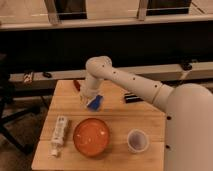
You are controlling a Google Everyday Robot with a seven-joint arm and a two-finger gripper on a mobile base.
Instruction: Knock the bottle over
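Observation:
A whitish slim bottle [59, 132] with a pale label lies on its side near the left edge of the wooden table [125, 120], pointing toward the front. My gripper [90, 102] hangs over the table's middle rear, to the right of and behind the bottle and apart from it. A small blue object [96, 103] sits right at the gripper, and I cannot tell whether it is held. The white arm [130, 80] reaches in from the right.
An orange bowl [91, 136] stands just right of the bottle. A white cup [137, 140] sits at the front right. A dark flat object [132, 97] lies at the rear right, and a small red item [76, 84] lies behind the gripper.

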